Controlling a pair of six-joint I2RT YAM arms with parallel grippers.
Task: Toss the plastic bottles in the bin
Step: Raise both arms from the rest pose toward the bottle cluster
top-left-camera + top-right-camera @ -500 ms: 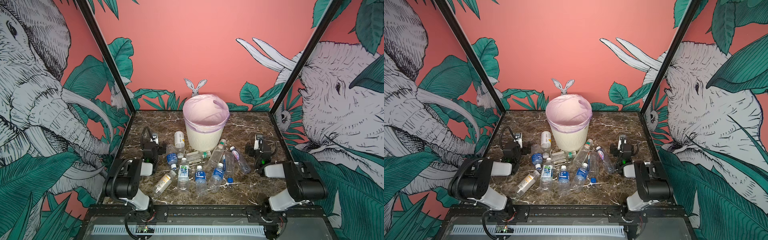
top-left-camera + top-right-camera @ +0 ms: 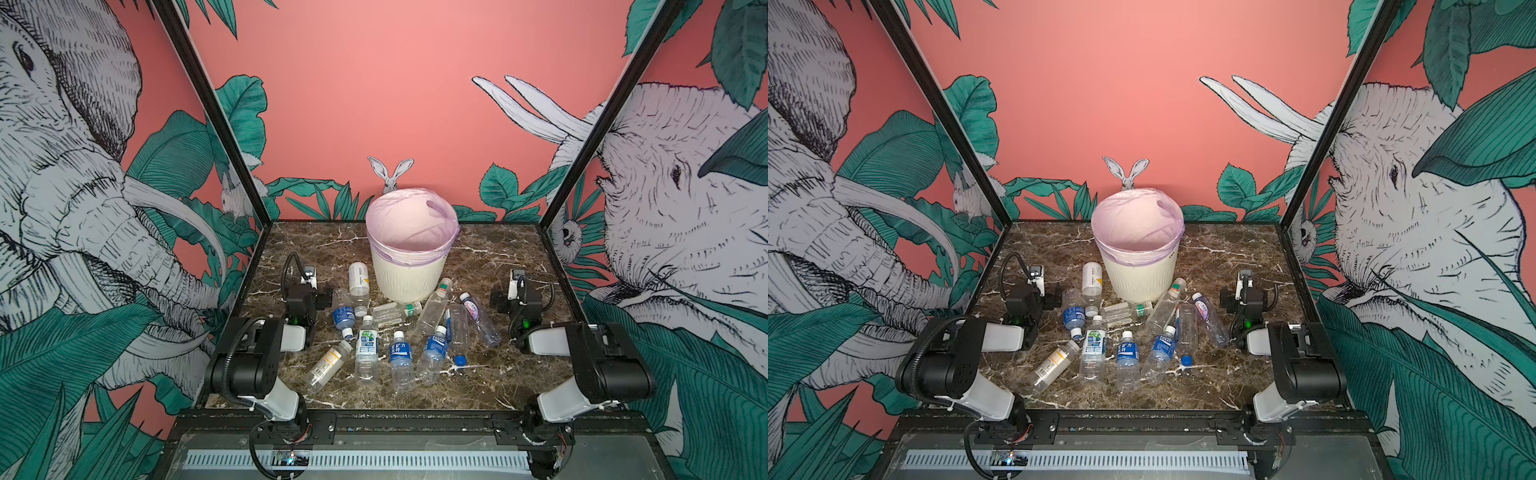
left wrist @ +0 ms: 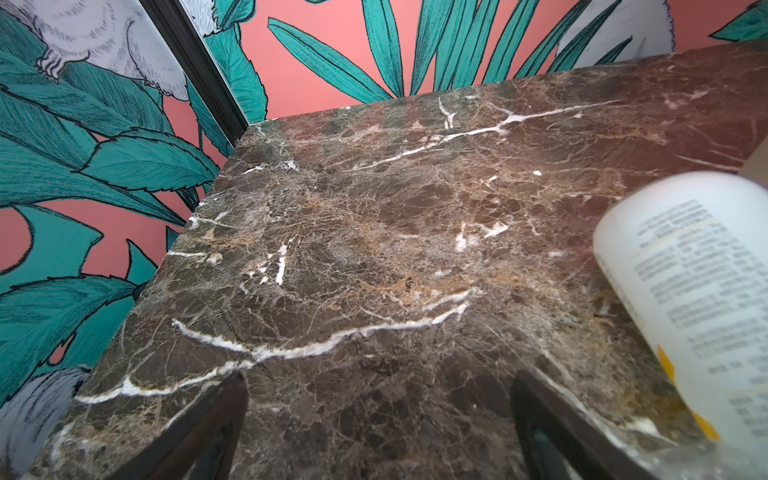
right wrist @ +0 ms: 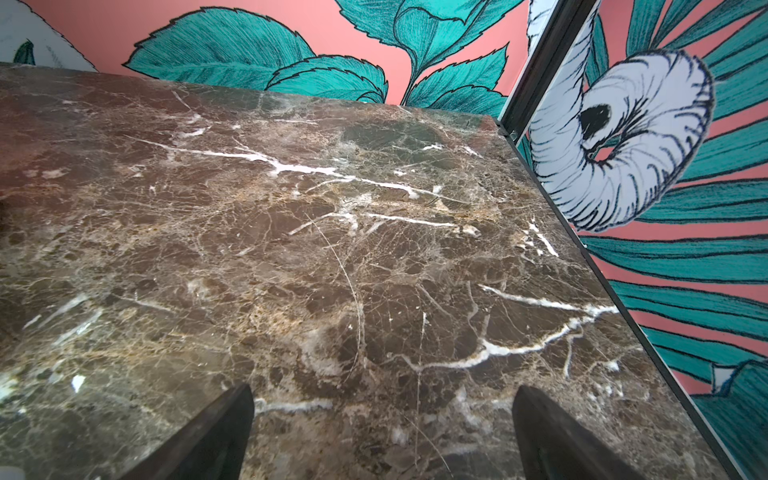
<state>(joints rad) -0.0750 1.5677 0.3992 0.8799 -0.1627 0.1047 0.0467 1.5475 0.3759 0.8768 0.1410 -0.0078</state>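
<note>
About twelve bottles [image 2: 401,353] lie at six o'clock of the bin [image 2: 399,278]; no pickup begun. Left gripper [image 3: 380,386] and right gripper [image 4: 384,392] gape empty. Next, probably: left takes white-labelled bottle [image 2: 358,279] at its three o'clock.

A dark brown marble tabletop [image 2: 490,266] veined in white forms the floor. Coral-pink walls [image 2: 374,83] close the left, right and far sides, printed with teal leaves, grey elephants [image 2: 665,199] and a small rabbit [image 2: 390,172]. Black frame posts [image 2: 219,120] rise from the two far corners.
</note>
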